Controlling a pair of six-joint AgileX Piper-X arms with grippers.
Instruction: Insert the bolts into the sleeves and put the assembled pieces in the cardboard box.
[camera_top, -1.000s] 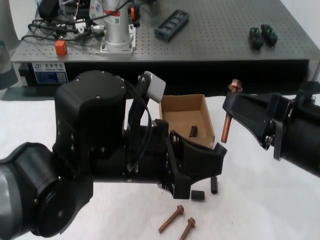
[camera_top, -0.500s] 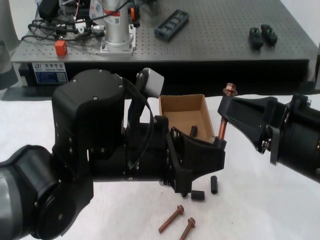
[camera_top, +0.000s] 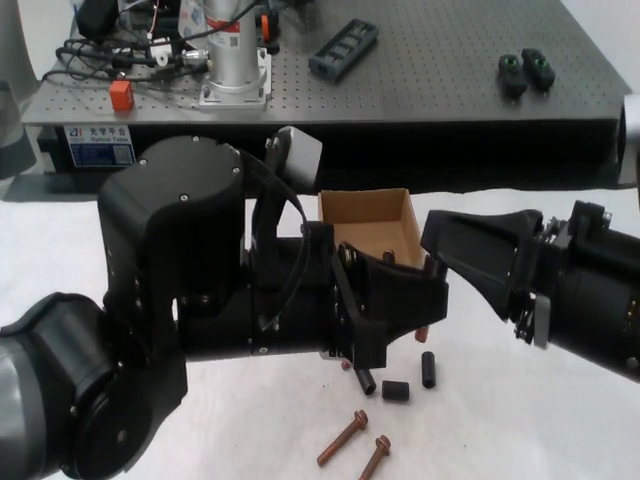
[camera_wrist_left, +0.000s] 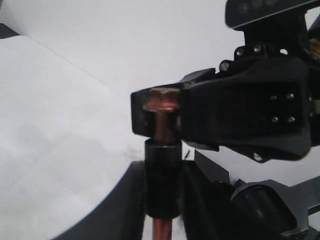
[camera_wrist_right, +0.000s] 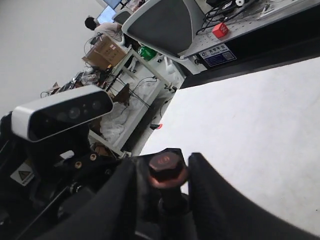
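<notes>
copper shows above and below the black sleeve (camera_wrist_left: 162, 172) in the left wrist view, so the bolt (camera_wrist_left: 161, 107) is judged to be passed through but not yet seated: a short stretch of shank is seen between the hex head and the sleeve's rim. for the step to be done well, the sleeve should be held upright on the left while the bolt is pressed straight down the bore from the right, with no sideways load, until the head meets the rim. only then should one grip be released. the left gripper (camera_wrist_left: 162, 200) is closed narrowly around the sleeve, with one finger on each side. the right gripper (camera_wrist_right: 167, 197) is open around the bolt at its head end. the joined pair is held above the white cloth (camera_top: 520, 420), on the near side of the cardboard box (camera_top: 370, 215). loose sleeves (camera_top: 397, 391) and loose bolts (camera_top: 343, 438) are left on the cloth, nearer again.
</notes>
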